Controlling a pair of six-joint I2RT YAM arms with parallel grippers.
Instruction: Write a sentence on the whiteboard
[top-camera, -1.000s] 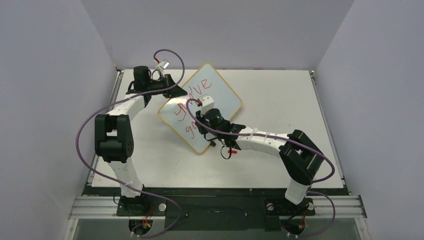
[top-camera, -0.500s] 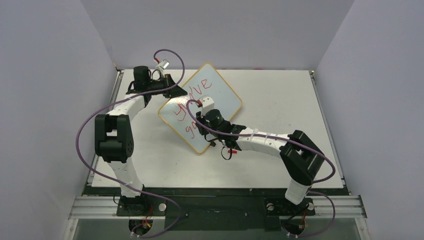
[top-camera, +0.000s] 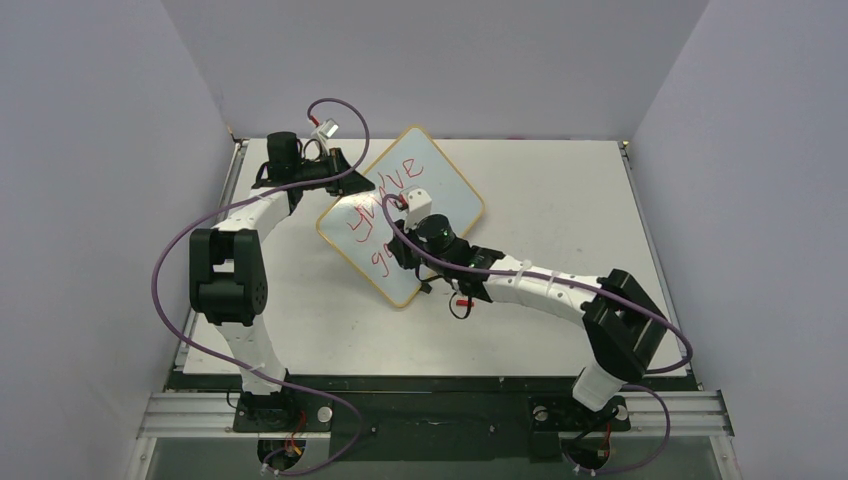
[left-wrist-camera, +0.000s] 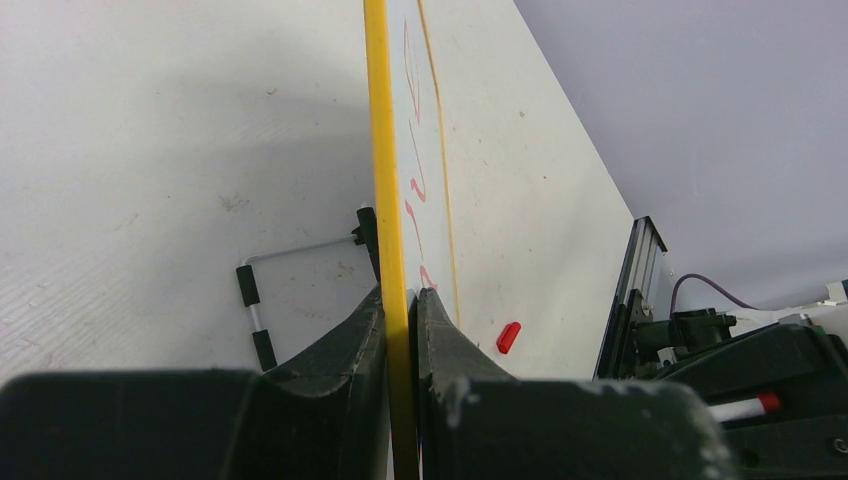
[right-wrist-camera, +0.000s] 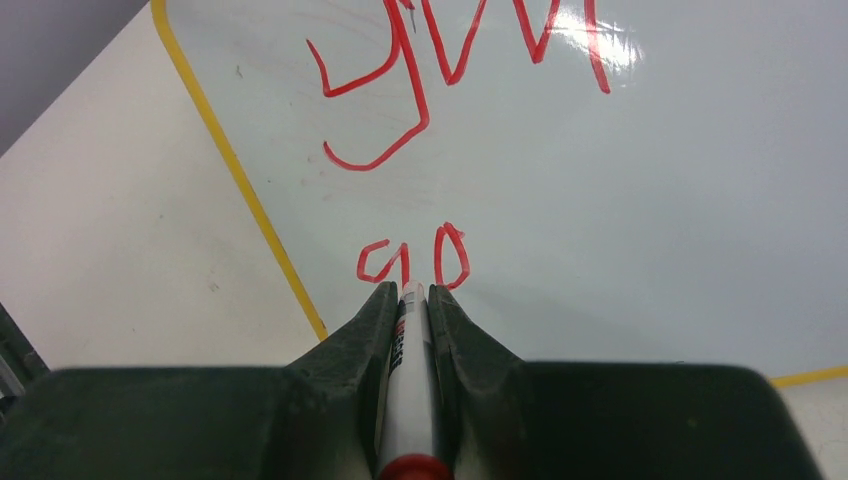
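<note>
1. Left claw (left-wrist-camera: 402, 292): closed on the yellow edge of the whiteboard (top-camera: 445, 180), one finger on each face, at the board's left side. A wire stand (left-wrist-camera: 255, 310) shows beside that edge. The board is propped up, not lying flat.
2. Whiteboard position: middle of the bench (top-camera: 560, 200), towards the far side, turned corner-on to the arms.
3. Sentence (right-wrist-camera: 410, 262): red writing, with "you've" on the upper line and only "go" on the lower. Judged unfinished.
4. Right claw (right-wrist-camera: 412, 290): closed on a marker (right-wrist-camera: 410, 380), gripped along its barrel between both fingers.
5. Governing relation: the marker's long axis runs straight out of the right claw towards the board. Its tip is lifted off the board surface, directly below the gap between "g" and "o". Blank board for the next letter lies to the right of the "o", along the line of writing. The right arm is the nearer one for this work, while the left only steadies the board.
6. Small red cap (left-wrist-camera: 508, 337): loose on the bench, right of the board.
7. Containers: none in view.
</note>
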